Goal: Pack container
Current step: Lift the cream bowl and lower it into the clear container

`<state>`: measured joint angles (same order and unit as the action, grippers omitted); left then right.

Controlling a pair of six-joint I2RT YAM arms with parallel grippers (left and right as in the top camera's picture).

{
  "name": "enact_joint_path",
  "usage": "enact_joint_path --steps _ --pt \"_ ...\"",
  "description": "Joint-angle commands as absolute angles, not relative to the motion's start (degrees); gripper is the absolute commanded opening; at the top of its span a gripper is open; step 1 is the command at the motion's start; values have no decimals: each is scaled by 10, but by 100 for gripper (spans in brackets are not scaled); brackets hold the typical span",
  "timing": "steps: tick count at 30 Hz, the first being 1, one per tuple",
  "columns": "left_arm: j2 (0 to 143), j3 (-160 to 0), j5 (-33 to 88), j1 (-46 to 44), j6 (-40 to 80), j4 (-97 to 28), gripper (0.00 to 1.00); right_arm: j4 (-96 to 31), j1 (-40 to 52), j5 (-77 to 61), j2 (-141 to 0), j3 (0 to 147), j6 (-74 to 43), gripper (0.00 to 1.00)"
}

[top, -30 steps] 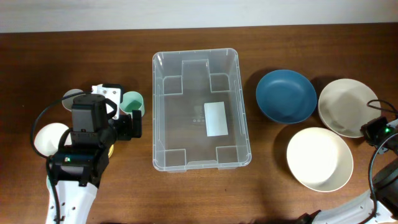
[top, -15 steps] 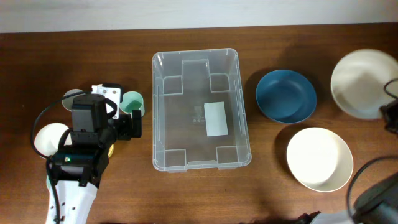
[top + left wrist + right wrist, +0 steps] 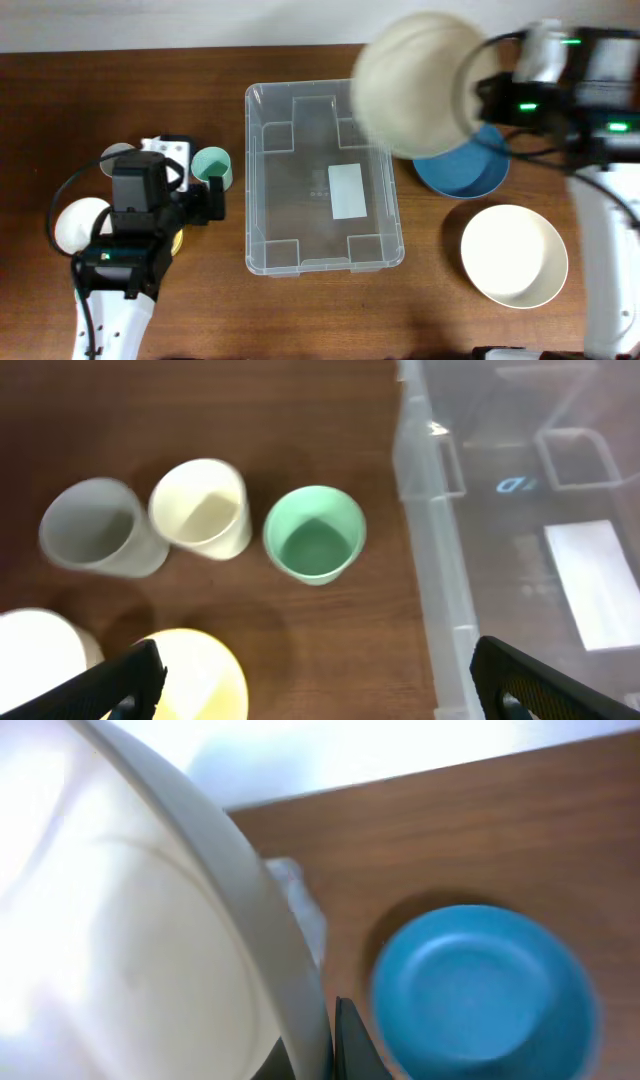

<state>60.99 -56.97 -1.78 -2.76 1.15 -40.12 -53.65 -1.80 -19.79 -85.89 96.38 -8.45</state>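
Clamping beige bowl (image 3: 415, 85), right pincer (image 3: 478, 100) closed.

Clear container (image 3: 300, 215), blue bowl (image 3: 465, 178), beige bowl (image 3: 415, 85)

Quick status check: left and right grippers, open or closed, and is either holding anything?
Left gripper: open, fingers wide apart, holding nothing, above the green cup.
Right gripper: closed on the beige bowl's rim, bowl in the air.

Robot lab bench, brown wooden table (image 3: 220, 320), plain white wall (image 3: 150, 20), staged blue bowl (image 3: 470, 178), mint cup (image 3: 211, 165)
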Motion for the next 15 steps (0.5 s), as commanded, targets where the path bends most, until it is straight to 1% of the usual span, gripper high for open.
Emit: enact_joint_path --steps 1,4,6,12,15 --pt "610 -583 -12 27 64 -420 100 -531 84 -86 -883 978 -77 4" --pt "610 -592 -12 79 64 -445 100 -523 134 -50 -926 987 -77 4" --pt "610 -609 -12 104 64 -464 100 -526 156 -38 -971 1018 -77 3" --pt "610 -665 -12 128 62 -480 100 -583 171 -44 -1117 1172 -79 4" --pt "610 -670 -13 128 62 -479 100 -599 180 -44 -1179 1205 -80 4"
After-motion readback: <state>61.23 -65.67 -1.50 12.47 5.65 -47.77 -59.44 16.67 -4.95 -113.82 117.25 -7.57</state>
